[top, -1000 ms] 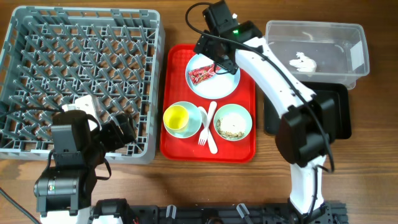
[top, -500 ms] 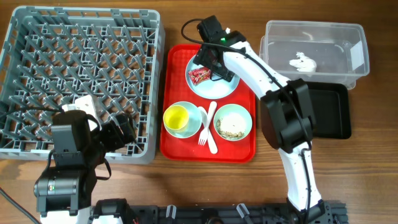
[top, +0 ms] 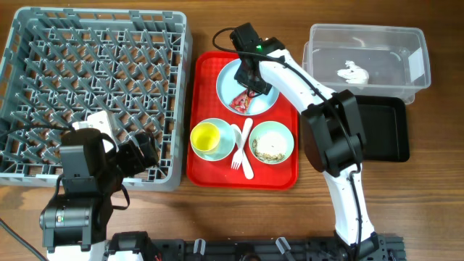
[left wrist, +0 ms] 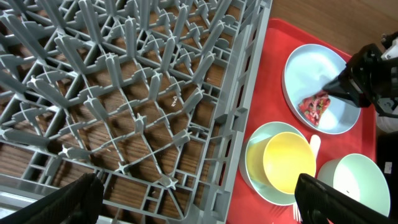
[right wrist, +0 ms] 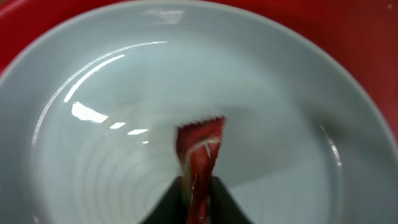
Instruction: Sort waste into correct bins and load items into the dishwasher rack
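My right gripper is shut on the red-and-white snack wrapper, which stands up pinched between its fingers just above the white plate. Seen from overhead, this gripper hangs over the plate, with the wrapper near the plate's front edge. My left gripper is open with nothing in it, above the front right corner of the grey dishwasher rack. The clear tub holds a white tissue. In front of it lies the black tray.
On the red serving tray a yellow cup sits in a light blue bowl. A second bowl holds rice scraps. A white fork and spoon lie between the bowls.
My right gripper has closed on the wrapper, and the wrapper has shifted from the plate's left side toward its front edge. The left arm has not moved.
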Available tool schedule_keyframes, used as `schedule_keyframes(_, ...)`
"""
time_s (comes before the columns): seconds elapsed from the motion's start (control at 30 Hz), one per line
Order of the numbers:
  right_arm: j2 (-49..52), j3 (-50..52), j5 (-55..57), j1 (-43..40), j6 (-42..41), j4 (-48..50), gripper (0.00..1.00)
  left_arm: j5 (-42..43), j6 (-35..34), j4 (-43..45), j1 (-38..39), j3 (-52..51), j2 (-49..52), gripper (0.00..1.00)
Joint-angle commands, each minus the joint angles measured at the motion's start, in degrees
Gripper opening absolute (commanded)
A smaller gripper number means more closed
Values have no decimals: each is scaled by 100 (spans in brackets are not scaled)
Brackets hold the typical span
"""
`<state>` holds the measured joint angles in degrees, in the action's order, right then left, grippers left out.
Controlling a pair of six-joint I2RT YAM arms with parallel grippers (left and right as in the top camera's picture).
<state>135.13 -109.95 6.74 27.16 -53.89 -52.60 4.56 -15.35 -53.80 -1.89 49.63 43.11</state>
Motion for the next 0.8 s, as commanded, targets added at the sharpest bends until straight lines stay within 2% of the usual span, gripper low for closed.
schedule_keyframes(0.0, 144, 9, 164, -136, -2, -254, 4, 11, -9, 13, -26, 127, -35, 100)
schedule_keyframes(0.17, -415, 2, -70, -376, 802, -573, 4, 11, -9, 15, -26, 127, -35, 100)
schedule_keyframes(0.4, -2131, 2, -68, -1226, 1624, -758, 4, 11, -9, 15, -26, 127, -35, 100)
schedule_keyframes(0.53, -2608, 4, -72, -2009, 1294, -861, 4, 11, -9, 15, -26, 127, -35, 100)
schedule_keyframes(0.77, -2330, 22, 63, -3088, 1207, -1213, 4, 11, -11, 15, -26, 127, -35, 100)
